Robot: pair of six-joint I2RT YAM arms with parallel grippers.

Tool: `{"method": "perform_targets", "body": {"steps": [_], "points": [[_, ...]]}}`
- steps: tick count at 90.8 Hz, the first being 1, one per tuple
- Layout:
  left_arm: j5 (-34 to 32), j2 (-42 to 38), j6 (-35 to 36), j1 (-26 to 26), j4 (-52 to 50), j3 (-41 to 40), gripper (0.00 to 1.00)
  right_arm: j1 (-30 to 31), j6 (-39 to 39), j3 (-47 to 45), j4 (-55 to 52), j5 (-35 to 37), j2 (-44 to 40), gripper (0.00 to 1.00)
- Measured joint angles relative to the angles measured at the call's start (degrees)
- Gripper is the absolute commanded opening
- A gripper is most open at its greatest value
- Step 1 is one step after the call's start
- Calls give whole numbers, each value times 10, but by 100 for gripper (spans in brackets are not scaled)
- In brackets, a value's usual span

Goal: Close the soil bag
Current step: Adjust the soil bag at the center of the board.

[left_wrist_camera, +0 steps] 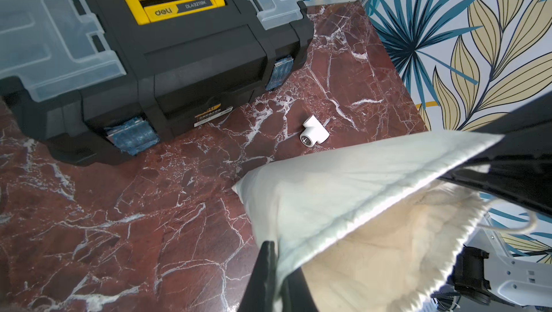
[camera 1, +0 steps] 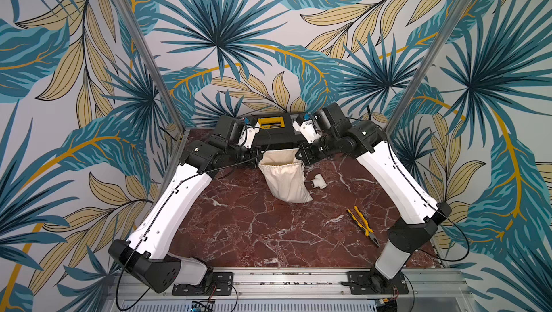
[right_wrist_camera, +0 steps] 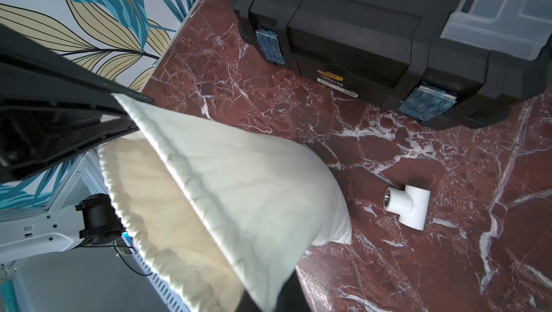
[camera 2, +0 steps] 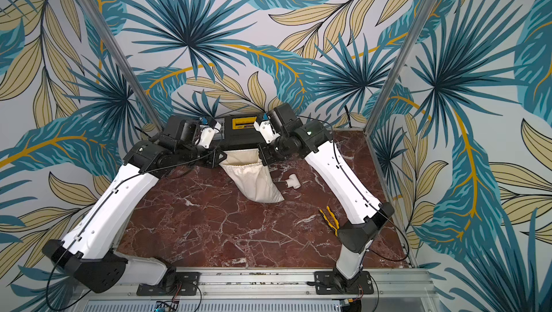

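The left gripper (camera 1: 257, 158) is clenched on one side of the open mouth of the soil bag (camera 1: 285, 182). The bag hangs between the two grippers, its bottom resting on the counter (camera 1: 239, 235) below them. The right gripper (camera 1: 300, 155) is clamped on the opposite side. Below it lies a white pipe fitting (camera 1: 317, 181), near the bag but apart. The toolbox (camera 1: 274, 138) stands behind both grippers.
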Motion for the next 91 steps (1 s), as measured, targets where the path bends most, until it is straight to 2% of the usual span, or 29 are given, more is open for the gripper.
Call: {"method": "perform_targets", "body": {"steps": [28, 38, 45, 49, 64, 91], "points": [[-43, -76, -93, -37, -9, -89, 12, 0, -31, -16, 1, -15, 36, 2], [-51, -82, -111, -37, -9, -107, 12, -1, -33, -19, 5, -21, 43, 34], [-60, -81, -114, -36, -9, -108, 12, -7, -34, -19, 7, -24, 43, 47], [-64, -79, -114, -35, -9, -107, 12, -10, -37, -19, 9, -27, 43, 51], [-70, -47, -106, -30, -14, -74, 12, -20, -38, -41, 43, -31, 24, 52], [-69, -23, -92, -20, -15, -52, 12, -49, -62, -229, 185, -101, -179, 53]]}}
